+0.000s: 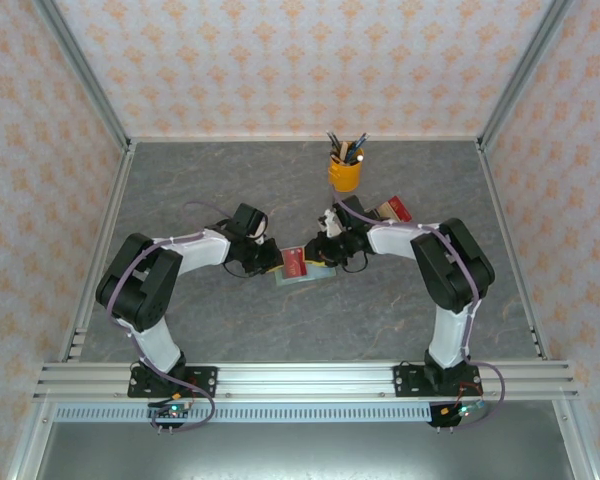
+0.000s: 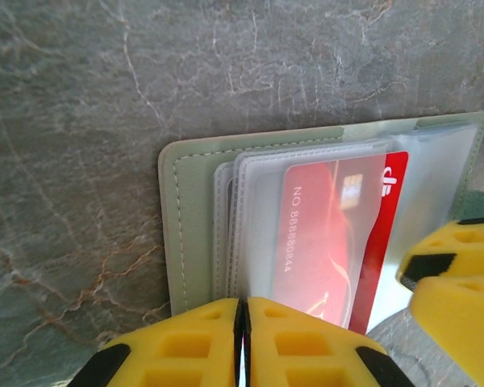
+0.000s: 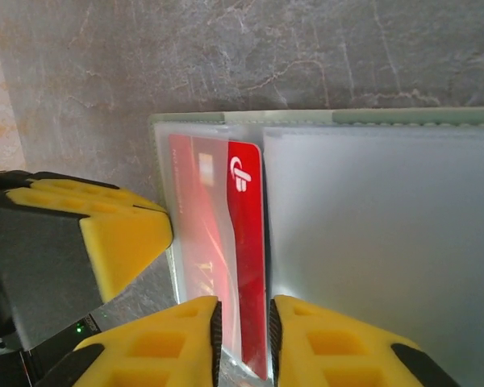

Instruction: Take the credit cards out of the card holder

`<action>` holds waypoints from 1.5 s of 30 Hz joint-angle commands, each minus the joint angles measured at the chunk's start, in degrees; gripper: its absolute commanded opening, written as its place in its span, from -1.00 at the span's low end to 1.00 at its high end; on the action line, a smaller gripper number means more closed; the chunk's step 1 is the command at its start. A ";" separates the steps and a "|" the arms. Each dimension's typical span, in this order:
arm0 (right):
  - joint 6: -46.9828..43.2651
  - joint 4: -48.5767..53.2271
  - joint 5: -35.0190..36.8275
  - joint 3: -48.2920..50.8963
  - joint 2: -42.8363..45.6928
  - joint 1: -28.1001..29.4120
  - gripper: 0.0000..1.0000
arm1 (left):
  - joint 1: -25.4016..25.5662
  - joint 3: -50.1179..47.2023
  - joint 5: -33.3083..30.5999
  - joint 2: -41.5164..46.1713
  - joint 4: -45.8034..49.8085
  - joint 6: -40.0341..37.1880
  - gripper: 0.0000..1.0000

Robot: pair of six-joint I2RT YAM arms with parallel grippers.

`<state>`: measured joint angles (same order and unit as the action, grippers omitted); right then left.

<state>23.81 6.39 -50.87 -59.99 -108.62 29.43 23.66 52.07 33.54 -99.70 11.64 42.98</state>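
My right jaws sit slightly parted astride the red plastic credit card [image 3: 246, 242], its long axis pointing at them from the sage-green folding card holder [image 2: 189, 234]; left jaws clenched, probably on its edge.

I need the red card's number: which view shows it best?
Left wrist: the red card lies broadside, digits readable through the sleeve. Right wrist shows its logo end, foreshortened; top external, a small red patch.
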 commanded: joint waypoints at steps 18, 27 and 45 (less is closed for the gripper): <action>-3.16 1.85 -2.89 -4.61 -5.09 0.63 -0.73 | 0.27 0.62 -3.52 -4.19 4.95 -0.62 -0.81; -7.29 6.97 4.01 -2.71 -2.03 -1.93 -1.00 | -0.18 0.68 -5.50 -3.75 7.43 -1.49 -0.81; -4.90 7.49 3.82 3.47 13.52 -6.26 -1.00 | -0.28 3.77 0.12 1.02 3.10 -1.05 -0.59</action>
<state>17.23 13.89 -46.33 -58.02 -97.56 23.92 23.64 54.35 33.04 -100.88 14.13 42.06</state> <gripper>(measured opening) 0.049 0.189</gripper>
